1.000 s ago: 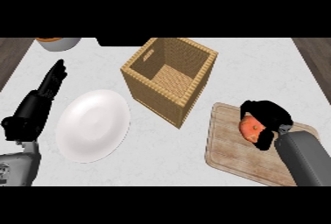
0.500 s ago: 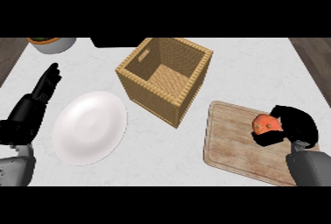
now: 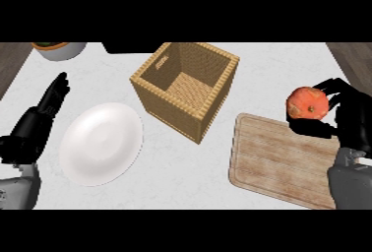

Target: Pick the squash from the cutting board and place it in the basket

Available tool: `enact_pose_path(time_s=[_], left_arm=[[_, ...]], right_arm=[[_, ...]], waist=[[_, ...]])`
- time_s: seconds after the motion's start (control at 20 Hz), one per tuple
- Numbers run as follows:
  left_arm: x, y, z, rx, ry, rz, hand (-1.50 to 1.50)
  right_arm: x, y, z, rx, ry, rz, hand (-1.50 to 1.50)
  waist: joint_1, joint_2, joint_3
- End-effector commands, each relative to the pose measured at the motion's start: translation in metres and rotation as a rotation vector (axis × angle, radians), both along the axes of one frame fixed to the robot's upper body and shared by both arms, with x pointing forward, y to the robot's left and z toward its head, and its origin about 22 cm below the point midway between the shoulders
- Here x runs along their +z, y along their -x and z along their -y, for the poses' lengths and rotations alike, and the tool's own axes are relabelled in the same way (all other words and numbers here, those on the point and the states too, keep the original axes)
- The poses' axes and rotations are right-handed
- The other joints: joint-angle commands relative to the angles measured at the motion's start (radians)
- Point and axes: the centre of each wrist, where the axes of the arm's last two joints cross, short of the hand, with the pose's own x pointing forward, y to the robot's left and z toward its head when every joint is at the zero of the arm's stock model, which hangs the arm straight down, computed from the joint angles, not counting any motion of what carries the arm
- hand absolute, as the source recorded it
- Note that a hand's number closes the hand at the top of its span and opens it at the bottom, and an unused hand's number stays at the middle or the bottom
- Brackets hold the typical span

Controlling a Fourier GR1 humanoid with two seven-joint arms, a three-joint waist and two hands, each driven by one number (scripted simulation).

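The squash (image 3: 309,102) is up off the cutting board (image 3: 283,162) now, clutched in the right hand (image 3: 341,118) at the frame's right, short of the basket (image 3: 185,88). Left hand (image 3: 45,106) rests open at far left, beside the white plate (image 3: 100,143).

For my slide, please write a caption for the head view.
Right hand holds the squash above the cutting board, beside the basket.

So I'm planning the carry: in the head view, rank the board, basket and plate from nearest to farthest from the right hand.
1. Board: just below the right hand.
2. Basket: centre, to its left.
3. Plate: far left.
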Motion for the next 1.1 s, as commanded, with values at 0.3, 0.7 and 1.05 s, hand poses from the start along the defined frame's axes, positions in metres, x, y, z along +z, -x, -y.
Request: enact_pose_path(time_s=[0.3, 0.7, 1.05], left_arm=[[0.000, -0.016, 0.022, -0.035, -0.014, 0.031, 0.00], [0.010, -0.024, 0.026, -0.046, -0.005, 0.024, 0.00], [0.010, -0.005, 0.022, -0.052, -0.014, 0.025, 0.00]], right_arm=[[0.148, 0.024, -0.062, 0.211, -0.077, 0.259, 1.50], [0.213, 0.004, -0.143, 0.286, -0.124, 0.126, 1.50], [0.234, -0.043, -0.175, 0.262, -0.173, 0.055, 1.50]], waist=[[0.030, 0.011, -0.001], [0.039, 0.014, 0.000], [0.048, 0.014, 0.001]])
